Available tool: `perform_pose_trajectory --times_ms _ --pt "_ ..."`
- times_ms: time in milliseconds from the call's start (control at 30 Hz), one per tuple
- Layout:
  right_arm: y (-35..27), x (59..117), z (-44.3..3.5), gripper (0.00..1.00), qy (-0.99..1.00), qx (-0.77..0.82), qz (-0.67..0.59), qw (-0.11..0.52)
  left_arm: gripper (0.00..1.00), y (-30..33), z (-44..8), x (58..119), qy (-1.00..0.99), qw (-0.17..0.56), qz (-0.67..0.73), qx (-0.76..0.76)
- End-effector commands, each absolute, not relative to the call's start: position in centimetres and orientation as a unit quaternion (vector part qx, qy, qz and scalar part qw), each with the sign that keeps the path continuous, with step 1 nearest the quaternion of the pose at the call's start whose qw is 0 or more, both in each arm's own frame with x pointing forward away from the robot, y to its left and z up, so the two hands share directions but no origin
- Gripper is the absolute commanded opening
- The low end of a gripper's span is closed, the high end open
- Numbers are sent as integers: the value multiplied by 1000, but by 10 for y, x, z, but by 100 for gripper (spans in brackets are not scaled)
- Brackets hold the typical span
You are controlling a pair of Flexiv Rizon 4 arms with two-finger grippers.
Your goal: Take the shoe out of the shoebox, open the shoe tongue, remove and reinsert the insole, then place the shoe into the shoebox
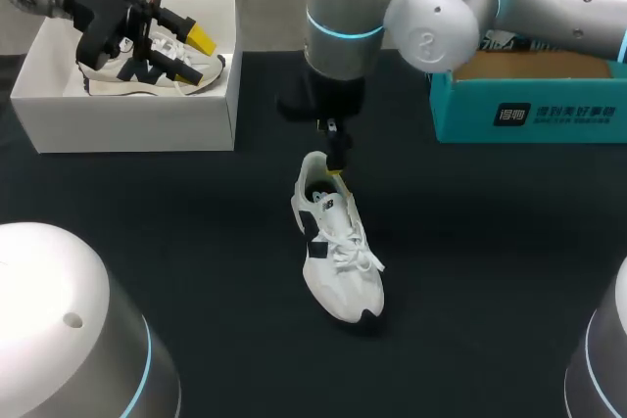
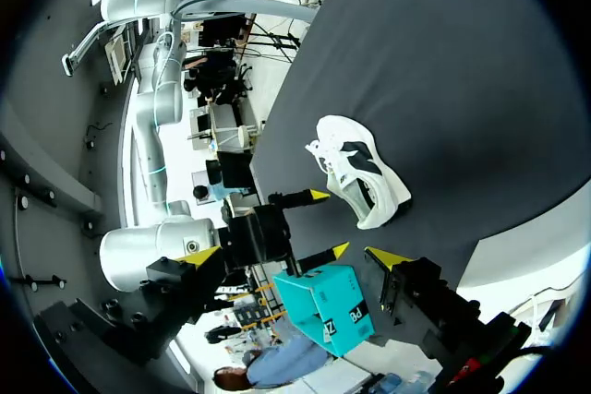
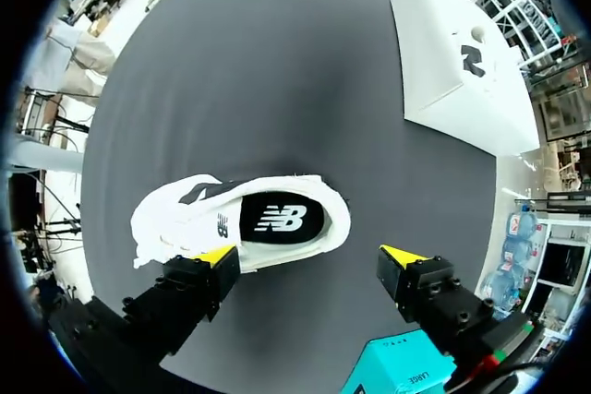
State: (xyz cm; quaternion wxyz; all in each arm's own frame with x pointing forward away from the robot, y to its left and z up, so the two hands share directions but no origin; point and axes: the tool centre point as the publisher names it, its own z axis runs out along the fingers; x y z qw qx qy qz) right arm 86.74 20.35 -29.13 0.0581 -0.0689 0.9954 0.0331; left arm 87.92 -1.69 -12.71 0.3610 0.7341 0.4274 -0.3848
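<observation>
White-and-navy lace-up sneaker [image 1: 338, 252] is lying on the black table cloth [image 1: 490, 242], outside the white cardboard shoebox [image 1: 127, 129]. Right gripper [image 3: 309, 256] is hovering at its heel, fingers spread wide, gripping nothing. Left gripper [image 1: 196, 54] is hanging over the shoebox, fingers apart, empty.

A robot lab (arms [image 1: 343, 26] over black table [image 1: 490, 242]).

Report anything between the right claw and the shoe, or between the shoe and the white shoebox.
Nothing visible separates the open right claw from the shoe. The path to the white shoebox is bare table, but another shoe lies inside it and the left claw hangs over it.
</observation>
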Motion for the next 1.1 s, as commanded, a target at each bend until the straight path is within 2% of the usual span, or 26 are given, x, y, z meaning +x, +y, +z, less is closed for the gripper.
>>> perform_pose_trajectory --times_ms 33,467,1100 --pt "212 872 -301 100 995 -72 36 58 100 -17 -127 879 427 361 -384 735" --pt "234 896 -330 100 991 -123 15 44 100 -17 -127 879 427 361 -384 735" --pt "232 915 -376 100 989 -143 17 29 100 -17 -127 879 427 361 -384 735"
